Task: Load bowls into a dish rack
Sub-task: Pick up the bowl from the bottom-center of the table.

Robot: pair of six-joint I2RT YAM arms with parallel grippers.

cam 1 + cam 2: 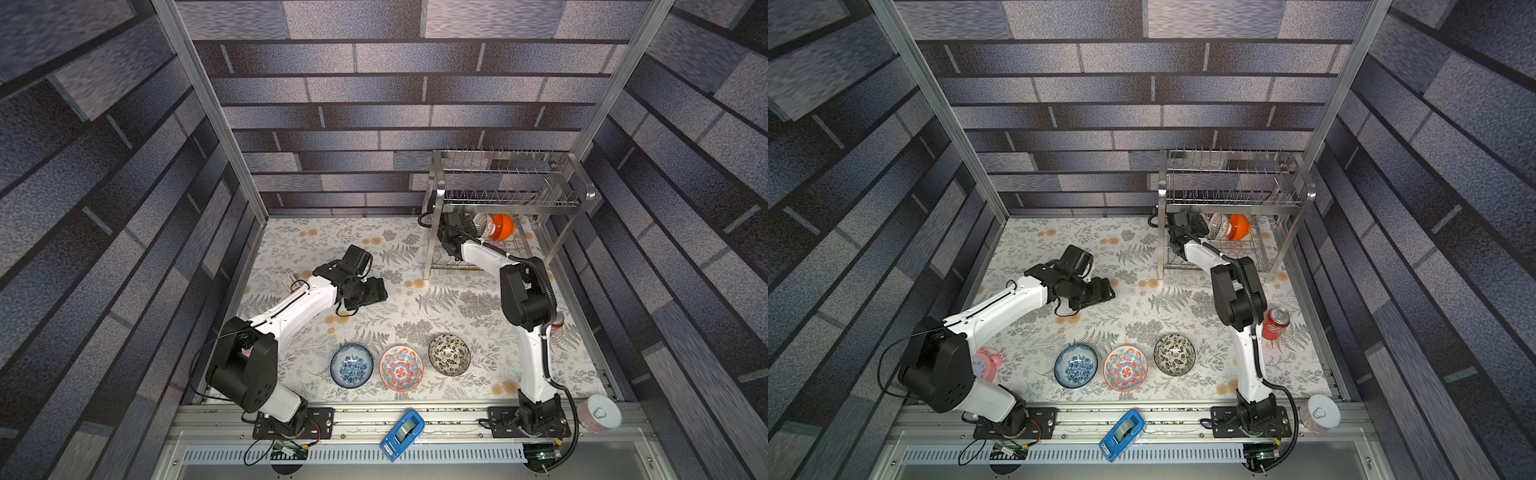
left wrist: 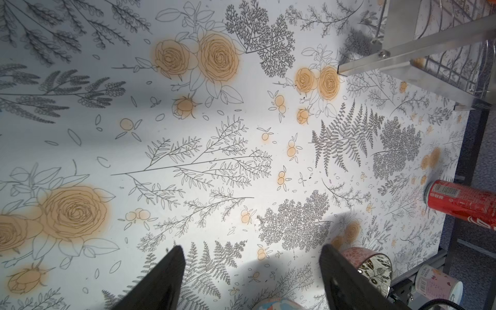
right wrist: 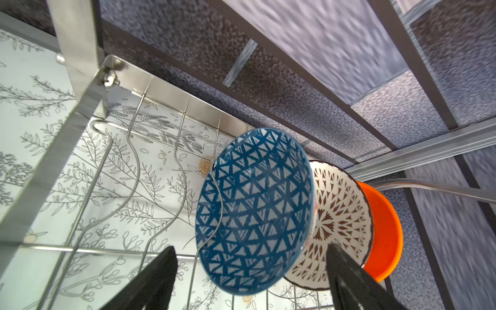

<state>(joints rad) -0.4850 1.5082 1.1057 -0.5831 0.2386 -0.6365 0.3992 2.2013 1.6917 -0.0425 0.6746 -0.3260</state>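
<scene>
The dish rack (image 1: 511,199) (image 1: 1233,195) stands at the back right. On its lower wire tier three bowls stand on edge: blue triangle-patterned (image 3: 255,209), white lattice (image 3: 341,220) (image 1: 484,224) and orange (image 3: 386,230) (image 1: 503,226). My right gripper (image 3: 251,248) (image 1: 465,226) is open under the top tier, its fingers wide on either side of the blue triangle bowl and apart from it. Three bowls sit upright near the table's front: blue-white floral (image 1: 351,365), red-and-blue medallion (image 1: 401,368), black-and-white floral (image 1: 449,354). My left gripper (image 2: 251,249) (image 1: 376,291) hangs open and empty over mid-table.
A red can (image 1: 1276,323) (image 2: 461,201) stands beside the right arm. A pink alarm clock (image 1: 987,363) sits behind the left arm's base. A blue tape dispenser (image 1: 402,434) and a white lidded tub (image 1: 599,413) rest on the front rail.
</scene>
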